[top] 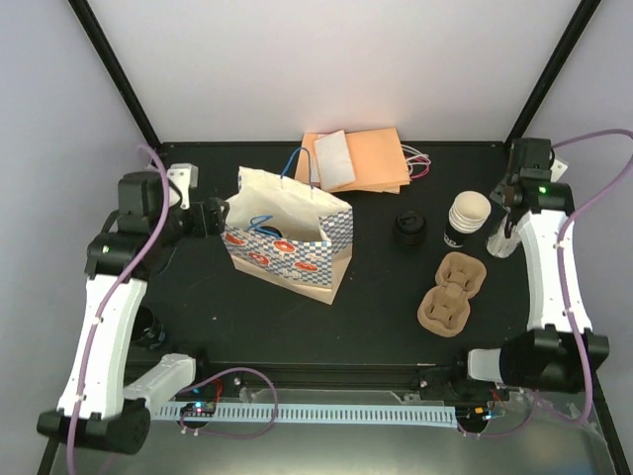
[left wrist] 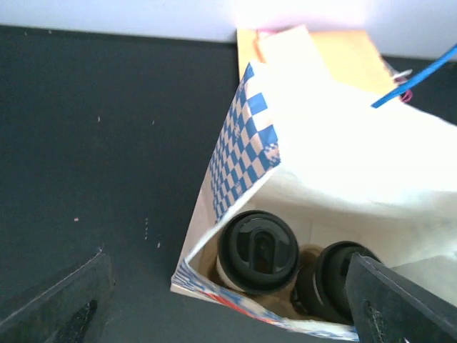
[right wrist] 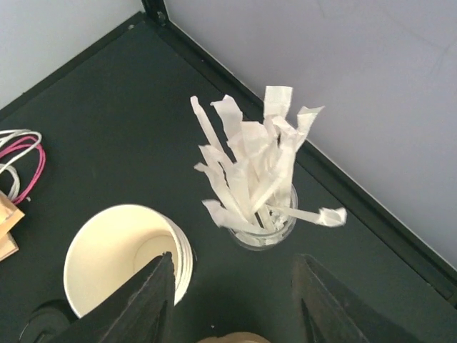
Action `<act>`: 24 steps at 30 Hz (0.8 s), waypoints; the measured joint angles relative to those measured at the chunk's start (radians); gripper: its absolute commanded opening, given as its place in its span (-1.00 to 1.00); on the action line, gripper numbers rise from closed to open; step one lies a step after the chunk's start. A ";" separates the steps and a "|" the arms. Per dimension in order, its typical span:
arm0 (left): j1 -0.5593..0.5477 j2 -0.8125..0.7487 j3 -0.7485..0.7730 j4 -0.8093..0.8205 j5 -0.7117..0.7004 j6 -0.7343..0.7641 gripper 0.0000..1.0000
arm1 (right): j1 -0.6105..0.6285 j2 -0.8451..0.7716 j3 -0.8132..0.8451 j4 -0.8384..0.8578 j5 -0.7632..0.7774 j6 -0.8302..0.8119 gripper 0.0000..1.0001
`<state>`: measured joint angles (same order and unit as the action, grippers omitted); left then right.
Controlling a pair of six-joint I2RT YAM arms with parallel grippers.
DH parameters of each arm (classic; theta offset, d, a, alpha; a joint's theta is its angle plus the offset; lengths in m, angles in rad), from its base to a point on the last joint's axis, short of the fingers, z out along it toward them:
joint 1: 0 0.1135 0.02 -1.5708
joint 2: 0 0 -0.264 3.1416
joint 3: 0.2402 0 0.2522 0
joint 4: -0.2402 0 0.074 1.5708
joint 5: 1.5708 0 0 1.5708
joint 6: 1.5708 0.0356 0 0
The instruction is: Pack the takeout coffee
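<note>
Takeout coffee located: on the black surface, the blue-checked paper bag holds it beside a second black-lidded cup. A third lidded cup stands outside, right of the bag. Left hand and right hand are spread apart, empty. We find the bag's print too small to read.

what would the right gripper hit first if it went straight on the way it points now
Most likely the glass of paper-wrapped straws, right ahead of the right gripper and in line with its open jaws. The stack of cream cups sits off to one side. Depth is unclear from this view.
</note>
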<state>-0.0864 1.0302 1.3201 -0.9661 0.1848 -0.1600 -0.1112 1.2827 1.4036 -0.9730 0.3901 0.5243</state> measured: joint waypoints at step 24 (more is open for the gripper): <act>0.000 -0.138 -0.113 0.098 0.074 -0.015 0.91 | -0.008 0.232 0.124 -0.047 0.047 0.011 -0.90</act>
<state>-0.0864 0.8921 1.2068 -0.8684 0.2588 -0.1753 -0.1192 1.5143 1.5276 -1.0195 0.4374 0.5350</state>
